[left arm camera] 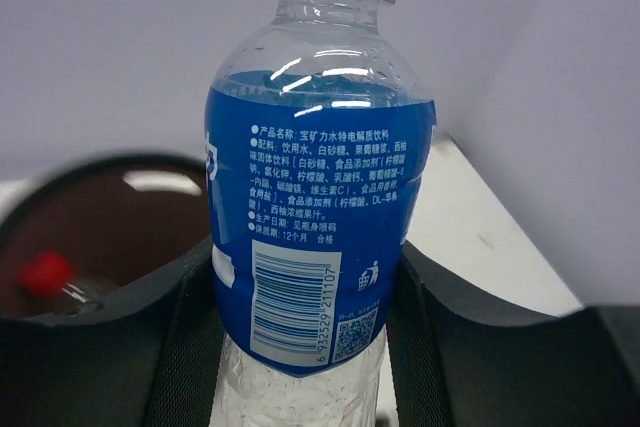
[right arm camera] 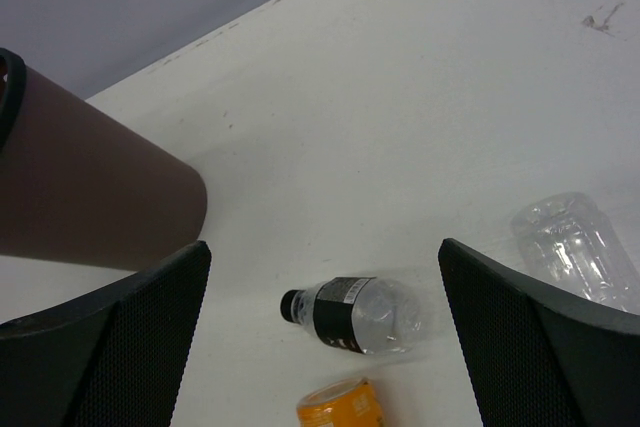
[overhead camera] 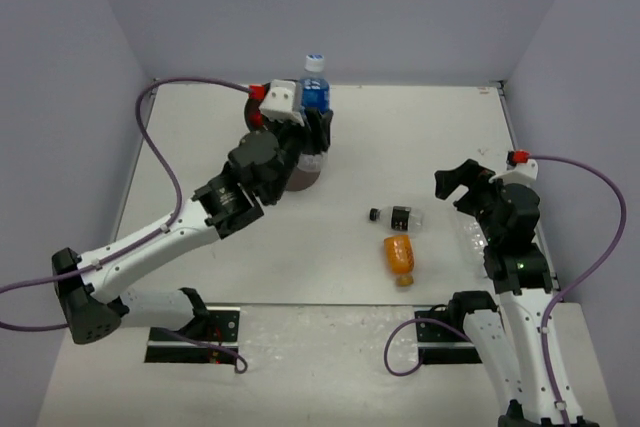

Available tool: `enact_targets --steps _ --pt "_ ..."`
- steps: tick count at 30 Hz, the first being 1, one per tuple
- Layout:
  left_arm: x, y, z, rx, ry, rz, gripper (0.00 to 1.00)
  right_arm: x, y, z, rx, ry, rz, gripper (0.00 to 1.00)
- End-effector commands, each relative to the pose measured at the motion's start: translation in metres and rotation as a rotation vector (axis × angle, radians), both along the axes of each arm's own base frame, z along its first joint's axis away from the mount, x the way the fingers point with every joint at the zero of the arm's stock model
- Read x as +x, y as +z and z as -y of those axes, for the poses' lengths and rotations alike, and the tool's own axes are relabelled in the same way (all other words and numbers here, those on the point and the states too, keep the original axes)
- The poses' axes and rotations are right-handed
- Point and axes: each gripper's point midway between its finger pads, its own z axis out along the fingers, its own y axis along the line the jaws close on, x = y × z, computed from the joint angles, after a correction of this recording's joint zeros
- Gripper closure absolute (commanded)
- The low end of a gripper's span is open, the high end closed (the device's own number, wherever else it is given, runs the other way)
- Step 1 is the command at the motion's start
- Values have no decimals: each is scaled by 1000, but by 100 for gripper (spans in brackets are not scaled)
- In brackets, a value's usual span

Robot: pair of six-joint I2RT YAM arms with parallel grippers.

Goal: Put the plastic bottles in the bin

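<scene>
Left arm [overhead camera: 230,202] stretched forward, wrist raised. Left jaws clamped on blue-label bottle [left arm camera: 312,237], held upright above bin [overhead camera: 303,175]. 1 red-capped bottle [left arm camera: 47,273] lies inside. Right arm [overhead camera: 505,227] folded, right jaws apart over white counter [overhead camera: 400,137]. Black-label bottle [right arm camera: 352,313], orange bottle [right arm camera: 340,407] and plain clear bottle [right arm camera: 585,247] lie there. Lavender walls.

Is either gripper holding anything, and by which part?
The left gripper holds the blue-label bottle by its lower body; the right gripper is open and empty.
</scene>
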Motion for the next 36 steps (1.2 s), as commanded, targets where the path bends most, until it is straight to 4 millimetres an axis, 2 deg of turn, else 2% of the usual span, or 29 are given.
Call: enact_targets --steps 1,2,4,6,8,9,12,14,15,17,20,24,27,31,33,34,36 --pt "79 65 -82 -22 347 234 62 4 14 -10 20 58 54 1" --pt "93 67 -91 -13 382 249 62 4 15 -12 20 68 57 1" --pt "124 56 -100 -1 426 241 62 5 15 -15 18 87 62 1" --pt "142 55 -114 -6 461 238 62 6 12 -14 18 82 55 1" --pt "160 41 -120 -14 484 216 59 7 10 -13 16 73 42 1" --pt "166 34 -122 -15 488 205 54 7 11 -12 16 72 41 1" --pt "176 15 -120 -7 486 173 57 7 8 -17 27 97 34 1" --pt "177 2 -119 -10 483 150 52 5 0 -19 57 90 3 1" --pt "176 3 -119 -21 481 150 41 4 -4 -20 69 93 -8 1" --pt "175 -2 -115 -17 452 130 1 -2 -20 -25 100 107 -46 1" --pt "171 13 -111 -26 417 123 0 -11 -32 -32 132 138 -81 1" --pt "156 45 -116 -75 402 144 0 -23 -36 -39 126 189 -101 1" --pt "144 61 -123 -72 400 127 0 -29 -44 -42 120 206 -141 1" --pt "122 66 -140 -65 425 57 0 -35 -63 -41 83 178 -222 1" --pt "103 60 -150 -74 420 45 0 -37 -74 -50 74 189 -269 1" --pt "86 74 -160 -119 417 90 0 -40 -79 -60 65 219 -289 1" --pt "71 54 -172 -139 434 96 0 -42 -96 -65 32 229 -351 1"
